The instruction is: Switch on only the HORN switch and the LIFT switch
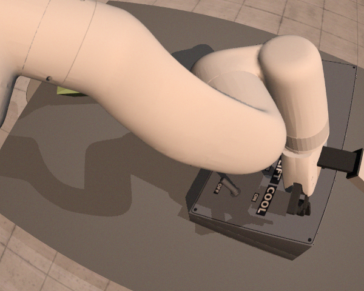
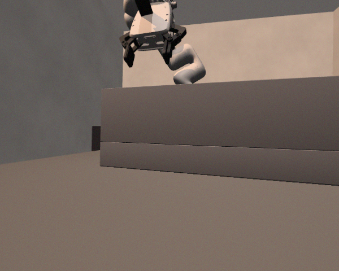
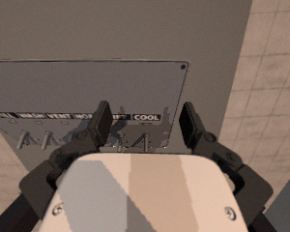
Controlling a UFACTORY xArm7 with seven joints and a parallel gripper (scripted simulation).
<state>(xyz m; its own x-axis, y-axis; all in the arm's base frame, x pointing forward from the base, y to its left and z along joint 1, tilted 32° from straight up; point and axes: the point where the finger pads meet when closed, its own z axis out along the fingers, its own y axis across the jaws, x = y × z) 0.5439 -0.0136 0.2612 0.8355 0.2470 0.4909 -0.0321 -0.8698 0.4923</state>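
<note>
The dark grey console (image 1: pixel 254 203) lies on the mat with a row of labelled toggle switches. In the top view I read the LIFT label (image 1: pixel 275 173) and the COOL label (image 1: pixel 263 200); my arm hides the HORN switch. The COOL lever (image 1: pixel 230 186) stands between its OFF and ON marks. My gripper (image 1: pixel 298 203) is open and empty, high above the panel beside the COOL and LIFT labels. In the wrist view, my gripper (image 3: pixel 145 110) frames the COOL label (image 3: pixel 147 117). The left finger partly hides the LIFT label (image 3: pixel 118 117). Two levers (image 3: pixel 132 141) stand just below them. In the exterior view, my gripper (image 2: pixel 147 55) hangs above the console's side wall (image 2: pixel 222 128).
A green block (image 1: pixel 67 91) sits at the far left of the mat, mostly hidden by my arm. Tiled floor surrounds the mat. The console's right edge lies near the mat's edge.
</note>
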